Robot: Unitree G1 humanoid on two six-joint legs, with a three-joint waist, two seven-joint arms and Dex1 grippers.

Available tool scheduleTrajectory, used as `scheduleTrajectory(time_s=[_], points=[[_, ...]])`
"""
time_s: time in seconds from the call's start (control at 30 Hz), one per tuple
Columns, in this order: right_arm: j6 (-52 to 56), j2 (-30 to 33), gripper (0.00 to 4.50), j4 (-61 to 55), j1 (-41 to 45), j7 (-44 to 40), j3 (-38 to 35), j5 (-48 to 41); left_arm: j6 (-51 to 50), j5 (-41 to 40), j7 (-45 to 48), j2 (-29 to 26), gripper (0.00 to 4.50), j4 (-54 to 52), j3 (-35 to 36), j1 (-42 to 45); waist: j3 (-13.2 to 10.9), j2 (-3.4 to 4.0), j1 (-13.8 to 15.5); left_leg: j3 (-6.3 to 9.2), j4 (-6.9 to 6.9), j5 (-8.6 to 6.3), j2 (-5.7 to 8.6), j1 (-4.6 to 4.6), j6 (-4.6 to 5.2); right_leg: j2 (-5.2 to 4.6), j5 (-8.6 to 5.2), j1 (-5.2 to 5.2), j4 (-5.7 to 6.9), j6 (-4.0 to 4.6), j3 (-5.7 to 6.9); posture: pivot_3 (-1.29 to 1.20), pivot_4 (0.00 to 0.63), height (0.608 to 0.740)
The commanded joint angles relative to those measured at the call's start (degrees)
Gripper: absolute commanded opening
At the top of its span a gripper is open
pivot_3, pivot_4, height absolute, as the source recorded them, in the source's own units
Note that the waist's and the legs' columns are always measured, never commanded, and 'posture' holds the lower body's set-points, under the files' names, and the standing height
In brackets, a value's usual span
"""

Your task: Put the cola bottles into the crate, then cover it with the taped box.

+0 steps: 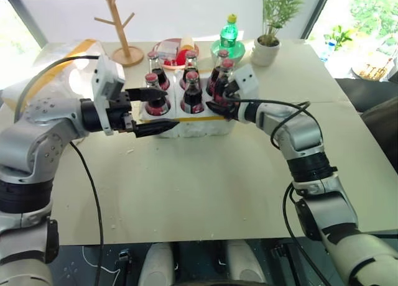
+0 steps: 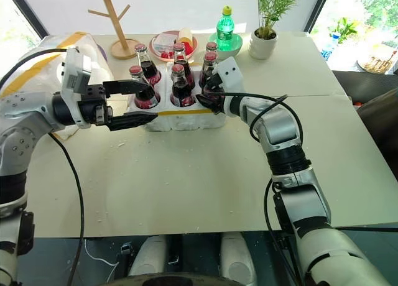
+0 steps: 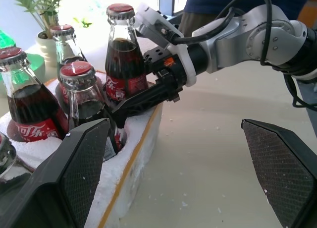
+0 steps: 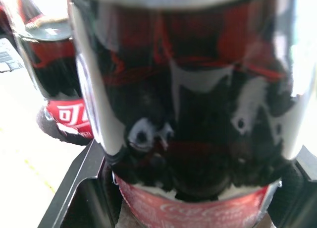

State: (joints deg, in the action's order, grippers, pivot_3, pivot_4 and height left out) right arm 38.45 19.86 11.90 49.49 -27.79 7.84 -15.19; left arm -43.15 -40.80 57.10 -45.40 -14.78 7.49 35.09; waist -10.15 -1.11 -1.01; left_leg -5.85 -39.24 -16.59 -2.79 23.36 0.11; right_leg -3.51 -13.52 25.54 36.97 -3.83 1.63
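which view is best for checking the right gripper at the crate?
Left wrist view: the right gripper shows side-on, fingers beside a cola bottle at the crate corner. Eye views show it small from above; right wrist view shows mostly bottle glass.

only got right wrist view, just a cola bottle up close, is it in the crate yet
Observer: Not fully, that cola bottle is still raised at the front right well of the crate, with the right gripper at it.
Operator: any wells still empty
Observer: No, five wells hold a bottle and the front right one is being filled.
Operator: where's the left gripper
Observer: The left gripper is open at the crate's left end, holding nothing.
Operator: and the taped box
Observer: The taped box lies on the table behind the left arm.
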Motion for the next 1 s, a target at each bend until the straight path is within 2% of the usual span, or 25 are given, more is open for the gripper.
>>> scheduleTrajectory(time_s=[0.03,0.2,0.33,0.43,0.57,0.67,0.77,0.8,0.9,1.0], points=[[-0.9,-0.7,4.47,1.6,1.2,0.1,-1.5,0.9,0.2,-1.4,-0.3,-0.6,4.50,-1.8,1.8,0.4,0.0,0.00,0.0,0.00,0.00,0.00,0.00,-0.02,0.00,-0.01,0.00,-0.02,0.01,0.00,-0.01,0.00,0.150,0.740],[4.1,2.2,4.47,-5.1,0.6,-1.7,-6.9,-3.1,0.4,-1.3,-0.5,-0.8,4.50,-1.6,1.9,0.7,0.0,0.00,0.2,0.01,-0.01,0.02,0.00,-0.05,-0.03,-0.01,0.00,-0.05,0.06,0.00,0.01,0.00,0.150,0.740],[12.0,10.3,4.47,-16.2,-2.3,-7.0,-11.4,-8.8,-0.8,-2.7,-1.6,-3.4,4.50,-3.1,6.0,-1.4,0.0,0.01,0.4,0.04,0.00,0.01,0.00,0.06,-0.01,-0.04,0.00,-0.03,0.01,0.00,0.09,0.00,0.150,0.740],[19.3,17.7,4.47,-22.6,-4.1,-11.3,-17.0,-15.2,-2.8,-3.9,-2.3,-7.5,4.50,-5.4,12.8,-6.5,0.0,0.00,0.0,0.04,0.01,-0.02,-0.03,0.06,0.04,-0.06,0.00,-0.03,-0.01,-0.01,0.06,0.00,0.150,0.740],[26.9,24.7,4.47,-25.4,-4.6,-15.5,-23.3,-23.1,-4.9,-2.8,-2.0,-13.6,4.50,-6.4,23.7,-16.2,0.0,0.01,-0.3,0.02,0.07,-0.03,-0.11,-0.05,0.05,0.04,-0.02,-0.02,-0.13,0.01,0.05,0.00,0.150,0.740],[26.1,27.9,4.47,-26.4,-4.8,-18.8,-24.3,-25.4,-4.3,1.7,0.7,-18.4,4.50,-3.9,32.0,-25.0,0.0,0.01,-0.2,0.01,0.08,-0.03,-0.13,-0.14,0.04,0.05,-0.09,-0.03,-0.02,0.13,0.05,0.00,0.150,0.740],[25.9,28.1,4.47,-26.0,-3.5,-21.7,-25.6,-29.8,-1.5,9.5,4.8,-24.2,4.50,4.2,36.9,-33.5,0.0,0.02,-0.1,-0.02,0.09,-0.04,-0.13,-0.15,0.04,0.03,-0.19,-0.01,-0.02,0.31,0.06,0.00,0.150,0.740],[26.0,28.2,4.47,-26.1,-3.3,-23.1,-25.9,-31.4,-0.2,11.7,6.0,-26.0,4.50,7.6,37.3,-35.2,0.0,0.02,-0.1,-0.04,0.09,-0.03,-0.12,-0.15,0.03,0.00,-0.20,0.00,-0.01,0.32,0.06,0.00,0.150,0.740],[23.7,29.2,4.47,-28.3,-3.7,-29.4,-24.7,-35.0,3.8,17.1,8.1,-32.5,4.50,21.0,32.2,-36.0,0.0,0.04,0.4,-0.07,0.09,-0.04,-0.11,-0.12,0.03,-0.04,-0.20,0.04,-0.02,0.33,0.10,0.00,0.150,0.740],[22.8,29.4,4.47,-29.3,-3.4,-32.6,-24.1,-37.9,9.9,20.6,9.5,-35.7,4.50,30.9,21.8,-30.4,0.0,0.06,0.7,-0.06,0.12,-0.05,-0.14,-0.09,0.03,-0.17,-0.21,0.06,-0.04,0.33,0.12,0.00,0.150,0.740]])
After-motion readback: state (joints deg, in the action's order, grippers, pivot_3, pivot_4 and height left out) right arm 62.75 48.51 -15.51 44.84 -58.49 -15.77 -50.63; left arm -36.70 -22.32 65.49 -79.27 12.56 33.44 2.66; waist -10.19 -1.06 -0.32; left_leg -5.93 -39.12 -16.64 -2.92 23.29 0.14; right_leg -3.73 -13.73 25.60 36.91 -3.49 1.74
